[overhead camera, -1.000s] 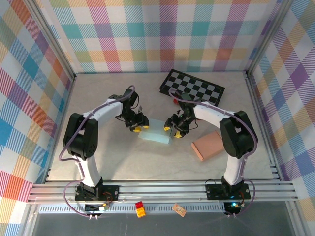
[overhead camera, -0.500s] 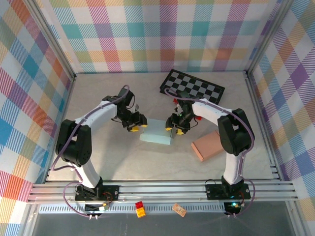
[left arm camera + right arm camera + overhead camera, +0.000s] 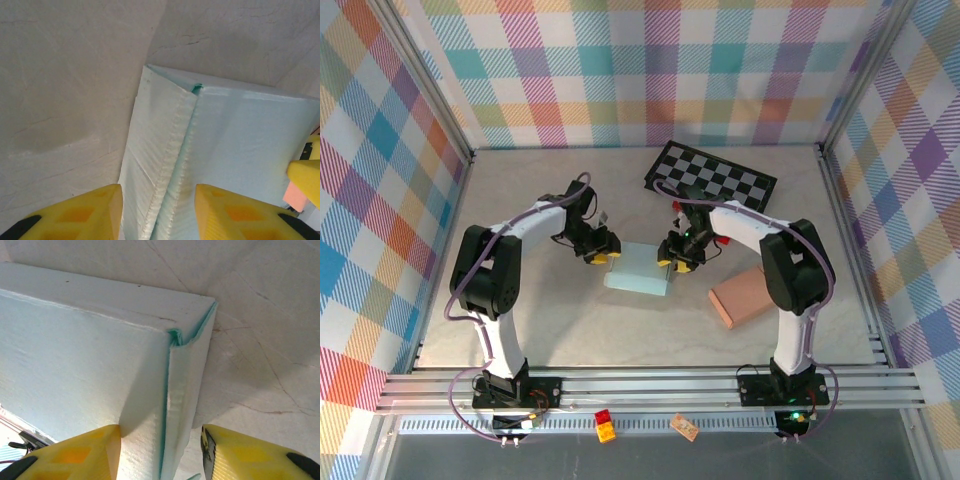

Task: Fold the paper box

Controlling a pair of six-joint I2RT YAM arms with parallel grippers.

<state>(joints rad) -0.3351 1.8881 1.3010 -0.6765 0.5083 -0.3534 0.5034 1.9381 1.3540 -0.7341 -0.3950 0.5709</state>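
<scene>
The paper box (image 3: 638, 268), pale blue-green, lies flat near the middle of the worktop (image 3: 550, 320), between my two pincers. My left pincer (image 3: 601, 256) sits at its left end and my right pincer (image 3: 677, 262) at its right end.

Through my left wrist camera, the yellow fingers (image 3: 80, 215) stand apart astride a raised fold running along the box (image 3: 240, 130). I cannot tell whether they pinch it. Through my right wrist camera, the right pincer (image 3: 160, 432) is spread, with the upright end flap of the box (image 3: 75, 350) between its fingers and a bare strip of box top between the flap and one finger.

There is free worktop in front of the box and to its left. A checkerboard (image 3: 715, 178) lies behind my right arm, and a tan block (image 3: 745, 295) lies near the box's right end, apart from it.

Both arms reach forward and bend inward at the elbow, their wrists turned down toward the box.
</scene>
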